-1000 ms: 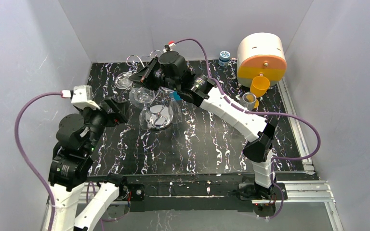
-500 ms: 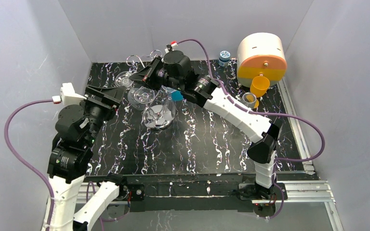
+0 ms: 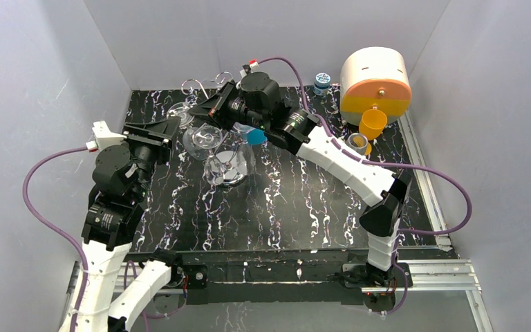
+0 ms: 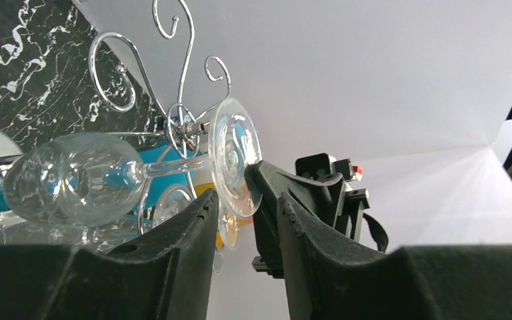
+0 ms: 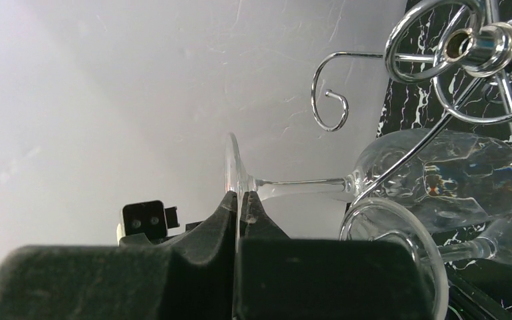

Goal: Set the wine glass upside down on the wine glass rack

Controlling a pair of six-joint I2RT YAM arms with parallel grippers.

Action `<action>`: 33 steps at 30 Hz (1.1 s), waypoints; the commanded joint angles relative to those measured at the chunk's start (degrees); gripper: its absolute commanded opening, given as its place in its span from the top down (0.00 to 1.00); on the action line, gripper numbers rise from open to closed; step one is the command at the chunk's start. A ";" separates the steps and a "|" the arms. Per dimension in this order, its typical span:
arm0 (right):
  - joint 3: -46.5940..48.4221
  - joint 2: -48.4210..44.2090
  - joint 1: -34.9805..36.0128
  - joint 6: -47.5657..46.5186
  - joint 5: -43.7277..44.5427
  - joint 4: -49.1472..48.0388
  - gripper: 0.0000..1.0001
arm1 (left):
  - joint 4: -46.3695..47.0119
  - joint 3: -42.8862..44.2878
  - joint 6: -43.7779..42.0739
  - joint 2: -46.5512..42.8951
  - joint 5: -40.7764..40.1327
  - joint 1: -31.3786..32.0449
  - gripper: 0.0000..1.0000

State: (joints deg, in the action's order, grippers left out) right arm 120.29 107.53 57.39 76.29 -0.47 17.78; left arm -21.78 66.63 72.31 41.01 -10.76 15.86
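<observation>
The wine glass (image 5: 433,175) lies sideways, and my right gripper (image 5: 239,197) is shut on the rim of its foot. Its bowl (image 3: 204,137) sits among the wire arms of the wine glass rack (image 3: 195,85), whose chrome base (image 3: 227,170) is below. My right gripper (image 3: 191,111) reaches in from the right. My left gripper (image 3: 171,130) is just left of the glass. In the left wrist view, my left gripper (image 4: 248,195) stands partly open with the rim of the glass foot between the fingers. The rack's scrolls (image 4: 117,80) rise behind.
Another glass (image 5: 400,257) is on the rack beside the held one. A white and orange machine (image 3: 375,81) stands at the back right with an orange cup (image 3: 372,123) and a small clear cup (image 3: 357,143). A blue-capped bottle (image 3: 322,82) is near the back wall.
My left arm has swung up and in toward the glass foot, and its jaws have narrowed. The right gripper with the glass has shifted slightly to the right.
</observation>
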 commanded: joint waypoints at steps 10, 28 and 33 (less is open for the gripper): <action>-3.07 -5.54 -0.27 2.29 -2.74 -6.99 0.99 | 3.50 -2.53 4.13 -0.97 -5.85 -0.03 0.66; -5.48 -6.76 -0.26 2.11 -3.18 -8.12 0.99 | 4.48 -0.15 3.12 2.38 -6.55 -0.01 0.85; -6.27 -7.02 -0.27 2.15 -3.27 -8.21 0.99 | 4.82 0.13 2.85 2.69 -6.39 -0.04 0.97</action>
State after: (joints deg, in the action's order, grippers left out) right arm 114.17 104.33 57.36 77.93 -2.98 14.50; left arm -18.76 64.58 75.94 43.62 -15.88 15.86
